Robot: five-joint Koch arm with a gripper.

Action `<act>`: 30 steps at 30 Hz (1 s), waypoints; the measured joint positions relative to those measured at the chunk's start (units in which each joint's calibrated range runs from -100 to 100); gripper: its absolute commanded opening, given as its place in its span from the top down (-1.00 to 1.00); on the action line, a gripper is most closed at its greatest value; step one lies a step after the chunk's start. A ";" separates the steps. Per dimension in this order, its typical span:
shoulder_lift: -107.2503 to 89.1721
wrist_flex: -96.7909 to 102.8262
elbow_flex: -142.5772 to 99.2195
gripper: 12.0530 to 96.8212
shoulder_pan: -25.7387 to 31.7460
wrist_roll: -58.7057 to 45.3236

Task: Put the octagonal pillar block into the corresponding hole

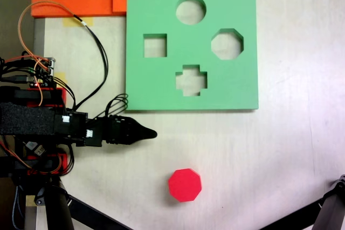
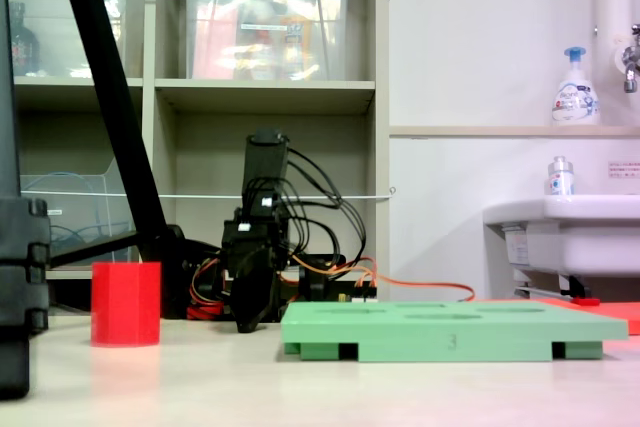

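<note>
The worktop [image 1: 291, 149] has the green board [image 1: 161, 87] flat on it, and its eight-sided hole [image 1: 227, 43] is empty, same as the other cutouts. The arm's gripper [image 1: 152, 133] looks pressed together with nothing in it, parked just below the board. The red block [image 1: 185, 185] sits alone nearby, untouched, so nothing's been grabbed yet. Next up I'd guess: spread the jaws, drop over the block.
</note>
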 measured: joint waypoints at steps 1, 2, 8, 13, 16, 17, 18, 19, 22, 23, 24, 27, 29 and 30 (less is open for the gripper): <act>0.00 0.00 0.00 0.12 0.00 0.00; 0.00 0.00 0.00 0.12 0.00 0.00; 0.00 0.00 0.00 0.12 0.00 0.00; 0.00 0.00 0.00 0.12 0.00 0.00; 0.00 0.00 0.00 0.12 0.00 0.00; 0.00 0.00 0.00 0.12 0.00 0.00; 0.00 0.00 0.00 0.12 0.00 0.00; 0.00 0.00 0.00 0.12 0.00 -0.05; 0.00 0.00 0.00 0.12 0.00 0.00; 0.00 0.00 0.00 0.12 0.00 0.00; 0.00 0.00 0.00 0.13 0.00 0.00; 0.00 0.00 0.00 0.08 0.05 0.24; 0.00 0.00 0.00 0.06 -0.49 4.25; 0.00 0.00 0.10 0.08 -1.32 8.40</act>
